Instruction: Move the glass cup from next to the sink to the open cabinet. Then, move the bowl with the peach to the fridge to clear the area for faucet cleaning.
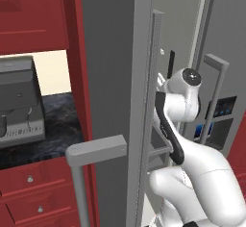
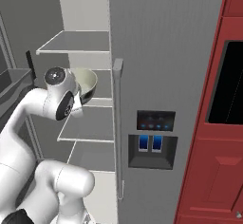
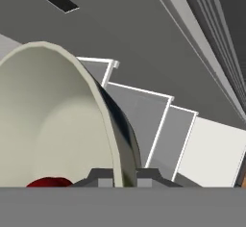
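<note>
My two-finger dark claw [image 3: 125, 177] nearly closed, fingertips [image 3: 106, 177] pinching rim of round deep cream-white bowl with pale grey-green inside [image 3: 53, 120]; one tip inside wall, one outside. Small round orange-red peach [image 3: 48, 182] low in bowl, just beside inner tip. I see bowl hanging in air inside open tall grey metal fridge [image 2: 161, 52], above front edge of grey middle shelf [image 2: 88, 123], below upper shelf [image 2: 76, 42].

My gripper [image 3: 125, 177] is pinched tight on the bowl [image 3: 53, 120] rim, one finger inside and one outside, a sliver of the red peach [image 3: 49, 182] low in its pale hollow, grey fridge shelves [image 3: 158, 125] stepping away beyond.
</note>
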You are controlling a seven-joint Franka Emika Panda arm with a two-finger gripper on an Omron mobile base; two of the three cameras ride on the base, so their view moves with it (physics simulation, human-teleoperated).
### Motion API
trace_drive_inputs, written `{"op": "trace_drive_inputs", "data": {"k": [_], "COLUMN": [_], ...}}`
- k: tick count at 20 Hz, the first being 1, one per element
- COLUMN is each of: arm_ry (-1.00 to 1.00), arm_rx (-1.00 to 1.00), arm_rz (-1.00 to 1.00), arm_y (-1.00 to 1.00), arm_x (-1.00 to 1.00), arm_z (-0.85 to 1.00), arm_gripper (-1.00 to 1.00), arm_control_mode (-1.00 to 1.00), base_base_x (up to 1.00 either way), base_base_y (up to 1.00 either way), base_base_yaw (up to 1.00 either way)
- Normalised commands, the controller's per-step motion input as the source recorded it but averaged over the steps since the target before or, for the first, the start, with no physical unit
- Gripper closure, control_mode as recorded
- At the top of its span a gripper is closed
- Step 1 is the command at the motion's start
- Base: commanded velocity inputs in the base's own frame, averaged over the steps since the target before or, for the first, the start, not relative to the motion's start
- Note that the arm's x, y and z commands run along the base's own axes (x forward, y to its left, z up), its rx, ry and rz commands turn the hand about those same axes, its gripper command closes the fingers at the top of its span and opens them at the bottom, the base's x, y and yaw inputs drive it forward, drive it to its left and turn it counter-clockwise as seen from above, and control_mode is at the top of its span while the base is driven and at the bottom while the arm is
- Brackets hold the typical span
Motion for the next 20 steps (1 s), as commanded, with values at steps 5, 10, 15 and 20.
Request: {"op": "trace_drive_inputs", "data": {"k": [5,10,15,20], "arm_ry": [0.01,0.02,0.04,0.07], "arm_rx": [0.00,0.00,0.00,0.00], "arm_rz": [0.00,0.00,0.00,0.00], "arm_y": [0.11,0.09,0.03,0.00], "arm_x": [0.48,0.64,0.54,0.47], "arm_z": [0.00,0.00,0.00,-0.09], "arm_gripper": [1.00,1.00,1.00,1.00], "arm_control_mode": [-1.00,-1.00,-1.00,-1.00], "base_base_x": [0.00,0.00,0.00,0.00], "base_base_y": [0.00,0.00,0.00,0.00], "base_base_yaw": [0.00,0.00,0.00,0.00]}}
